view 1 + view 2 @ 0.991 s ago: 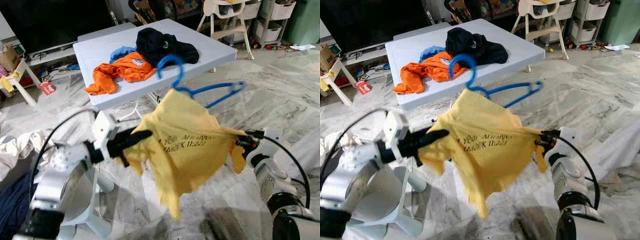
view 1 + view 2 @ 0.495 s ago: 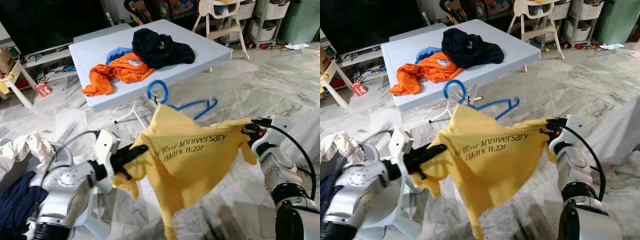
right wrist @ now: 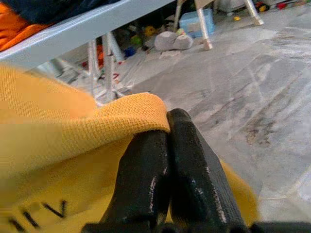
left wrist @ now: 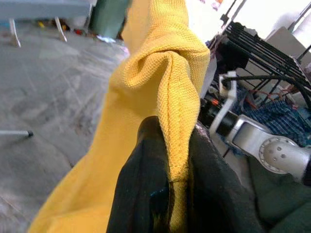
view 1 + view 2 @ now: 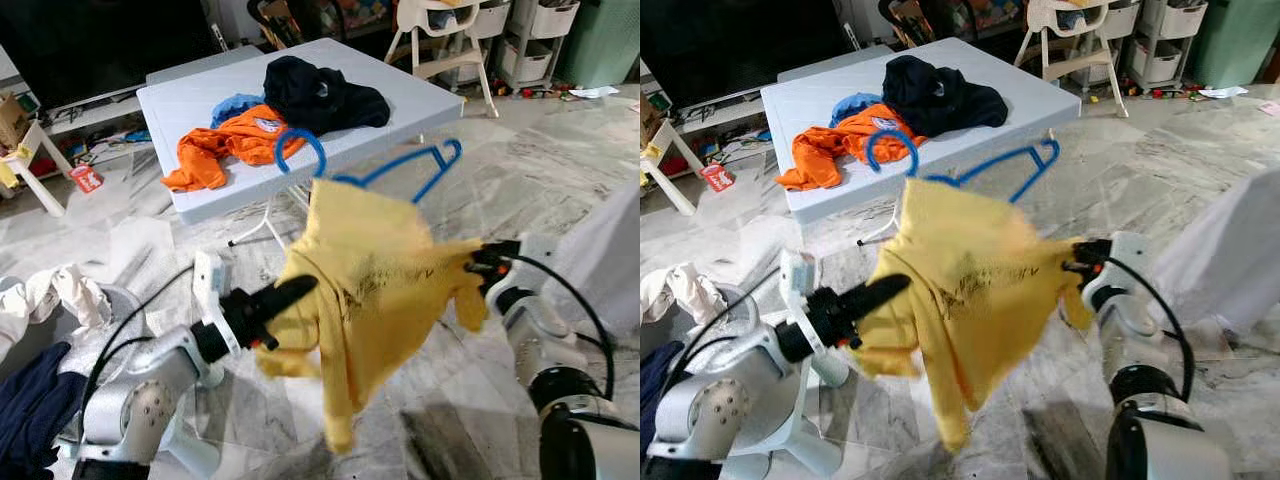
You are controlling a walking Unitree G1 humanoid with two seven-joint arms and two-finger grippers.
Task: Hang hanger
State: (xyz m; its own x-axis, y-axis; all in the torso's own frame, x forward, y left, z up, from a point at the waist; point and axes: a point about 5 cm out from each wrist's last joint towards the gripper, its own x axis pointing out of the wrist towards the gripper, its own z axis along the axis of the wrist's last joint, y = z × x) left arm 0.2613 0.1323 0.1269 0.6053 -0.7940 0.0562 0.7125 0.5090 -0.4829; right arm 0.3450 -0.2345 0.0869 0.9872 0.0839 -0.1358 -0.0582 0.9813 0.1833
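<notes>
Two grippers, my left gripper (image 5: 285,300) and right gripper (image 5: 480,262), have their jaws pinched on opposite edges of the yellow shirt (image 5: 365,285), carrying it bunched over the blue hanger (image 5: 400,170) in front of the table (image 5: 190,105), so that, I judge, the hanger travels with it.

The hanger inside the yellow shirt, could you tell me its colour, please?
The hanger is blue, clearest in the left eye view.
</notes>
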